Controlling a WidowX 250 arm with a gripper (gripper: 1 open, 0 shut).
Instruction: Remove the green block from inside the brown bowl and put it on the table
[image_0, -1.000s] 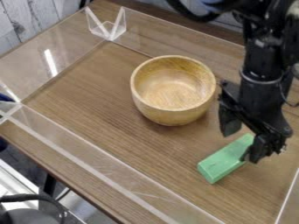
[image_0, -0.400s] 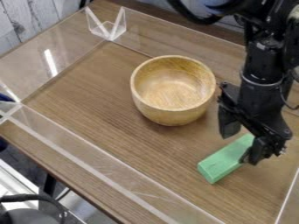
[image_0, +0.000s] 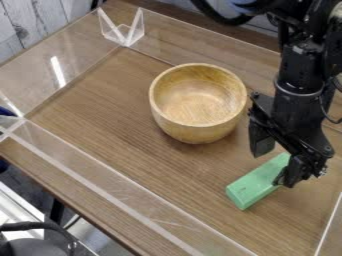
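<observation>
On the table (image_0: 120, 140), right of the brown bowl (image_0: 199, 101), green block (image_0: 254, 186) lies flat w/ my gripper (image_0: 290, 163) over its far end, jaws apart; lifting crooked could snag & drag it

The block (image_0: 255, 186) was a light mint green. The bowl (image_0: 199, 102) was light tan wood, paler yellow inside, with faint grain lines around its wall. The tabletop (image_0: 120, 140) was brown with darker streaks running along its grain. The low walls (image_0: 80, 165) around the tabletop were clear, catching white glints along their edges. The tool (image_0: 289, 160) beside the bowl was black all over, as was the arm above it.
</observation>
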